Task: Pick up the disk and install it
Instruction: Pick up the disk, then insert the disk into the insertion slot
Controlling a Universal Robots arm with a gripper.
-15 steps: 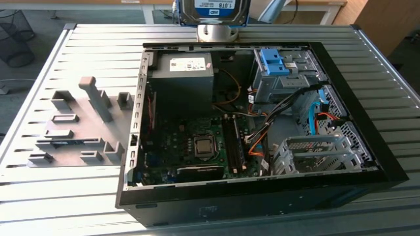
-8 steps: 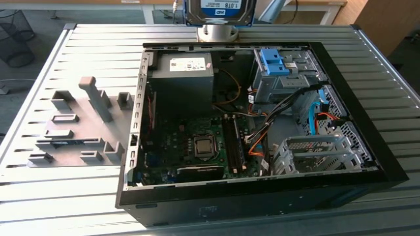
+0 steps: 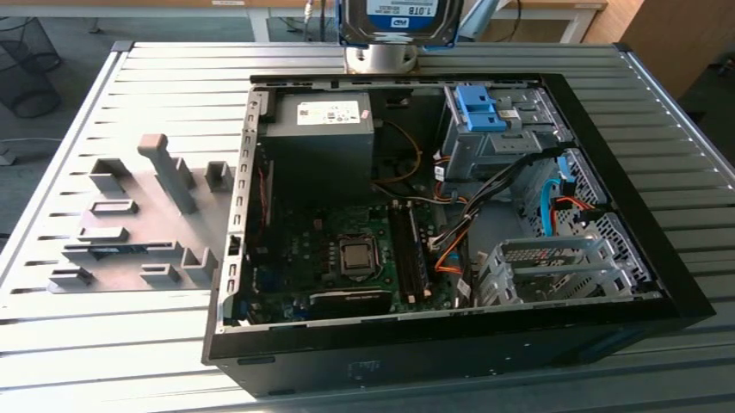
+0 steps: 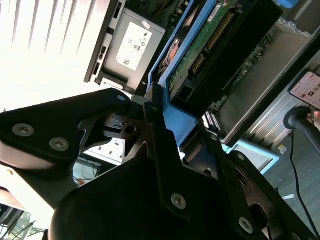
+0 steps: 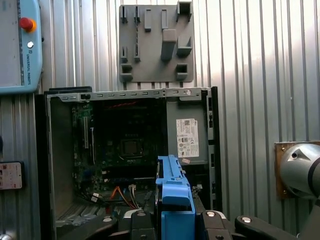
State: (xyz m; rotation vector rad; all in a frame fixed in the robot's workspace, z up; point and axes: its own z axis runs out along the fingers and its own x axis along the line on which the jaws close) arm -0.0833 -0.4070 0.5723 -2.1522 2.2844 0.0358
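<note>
The disk (image 3: 402, 19), a silver drive with a white-and-blue label in a blue plastic bracket, hangs in the air above the far edge of the open computer case (image 3: 236, 215). In the second wrist view my gripper (image 4: 161, 116) is shut on the bracket's blue end, and the disk (image 4: 210, 45) shows its green circuit board. In the first wrist view the disk (image 5: 172, 182) stands on edge between the black fingers (image 5: 137, 220) of my gripper (image 5: 175, 221), with the open case (image 5: 47, 150) below it.
Inside the case are a grey power supply box (image 3: 327, 116), a motherboard (image 3: 344, 249), a bare blue bracket (image 3: 477, 107) in a metal cage, and an empty metal drive cage (image 3: 552, 267). A grey fixture plate (image 3: 126, 224) lies at the exterior view's left on the slatted table (image 3: 92, 344).
</note>
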